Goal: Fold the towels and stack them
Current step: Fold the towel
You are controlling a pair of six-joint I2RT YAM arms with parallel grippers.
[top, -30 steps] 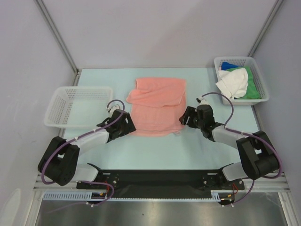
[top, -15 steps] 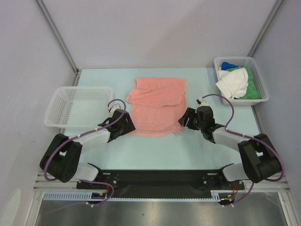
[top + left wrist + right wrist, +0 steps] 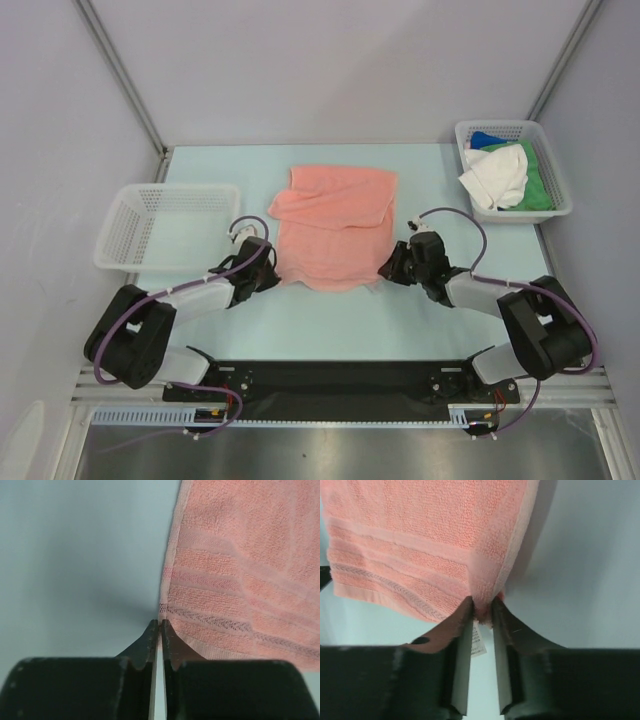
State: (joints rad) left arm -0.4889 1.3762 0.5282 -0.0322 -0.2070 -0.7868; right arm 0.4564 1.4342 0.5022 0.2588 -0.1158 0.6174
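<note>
Pinching now: my left pincer (image 3: 160,625) has its fingers pressed nearly together on the left hem of the salmon-pink terry cloth towel (image 3: 335,225), right at the near-left corner, w/ only a thin sliver of edge btwn the tips. The tips sit low, close to the pale blue-green tabletop (image 3: 330,320). My right pincer (image 3: 482,605) is narrowed on a bunched fold at the towel's near-right corner. Cloth fills the gap btwn its fingers, and a small white care label (image 3: 478,642) hangs just below the pinch. Woven stripe bands run across the towel close to both grips.

The towel lies mid-table btwn my two arms, long side running front to back. Its far part is folded back over itself w/ a wrinkled flap on top; the near part lies flat.

To its left, apart from it, sits a white perforated plastic basket (image 3: 112,240). At the far-right corner a second white perforated basket (image 3: 560,190) holds a crumpled white towel (image 3: 497,175) on top, a green towel (image 3: 540,188) beside and under it, and a bit of blue towel (image 3: 485,138) at the far end.
</note>
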